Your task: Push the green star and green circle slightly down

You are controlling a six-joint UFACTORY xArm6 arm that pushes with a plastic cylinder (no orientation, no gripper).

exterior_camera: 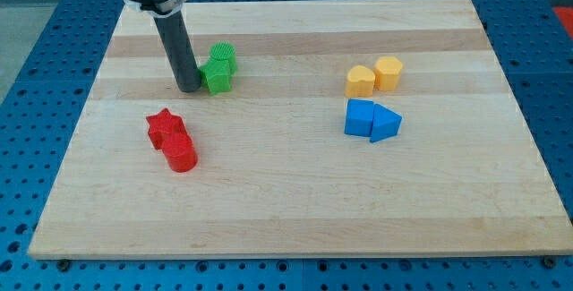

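The green star (pixel 216 77) and the green circle (pixel 223 57) sit together at the upper left of the wooden board (pixel 286 201), the circle just above the star. My tip (pixel 189 88) rests on the board right at the star's left side, touching or almost touching it. The rod rises from there to the view's top.
A red star (pixel 164 126) and a red cylinder (pixel 180 154) lie below my tip at the left. A yellow heart-like block (pixel 361 81) and a yellow hexagon (pixel 389 72) sit at the right, with a blue cube (pixel 360 117) and a blue triangle (pixel 386 124) below them.
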